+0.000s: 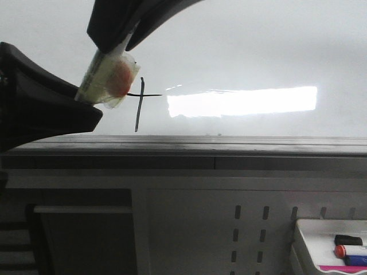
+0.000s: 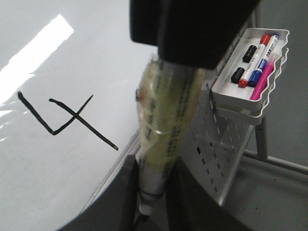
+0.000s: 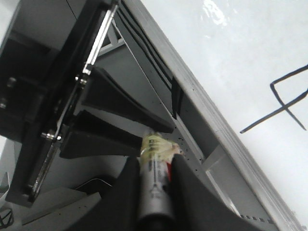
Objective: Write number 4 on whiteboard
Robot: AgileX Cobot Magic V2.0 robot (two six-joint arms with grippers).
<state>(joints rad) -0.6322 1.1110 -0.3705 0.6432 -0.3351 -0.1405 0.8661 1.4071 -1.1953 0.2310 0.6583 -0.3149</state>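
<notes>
Pinching the taped marker between them, the left gripper and the right gripper hover off the whiteboard. Any drift toward the board's lower edge rail could smear the finished number 4, since wet ink wipes easily.

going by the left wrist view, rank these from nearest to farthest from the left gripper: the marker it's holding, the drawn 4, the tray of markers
1. The taped marker, clamped in the left gripper itself.
2. The number 4, on the whiteboard to the marker's one side, clear of the tip.
3. The white marker tray, hung on the perforated stand on the other side, past the board's edge.
</notes>
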